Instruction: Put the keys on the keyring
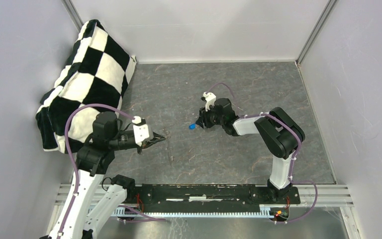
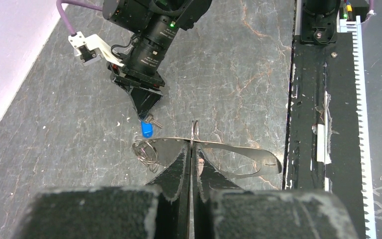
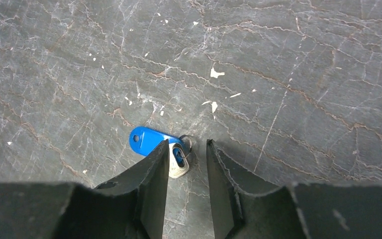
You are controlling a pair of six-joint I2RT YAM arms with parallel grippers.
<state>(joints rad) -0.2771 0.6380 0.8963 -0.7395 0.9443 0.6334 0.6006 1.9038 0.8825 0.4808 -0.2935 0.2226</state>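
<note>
Hovering at the centre of the top view, the right gripper stands narrowly parted over the blue key. The key's head pokes out left of the finger and its metal end lies in the gap on the table. At lower centre of its wrist view, the left gripper pinches the keyring.

Bright, even light, soft shadows; wrist views blur along the bottom.

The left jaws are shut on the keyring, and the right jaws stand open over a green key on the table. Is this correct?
No. The key under the open right jaws has a blue head, not green; the right wrist view shows it. The rest is right.
</note>
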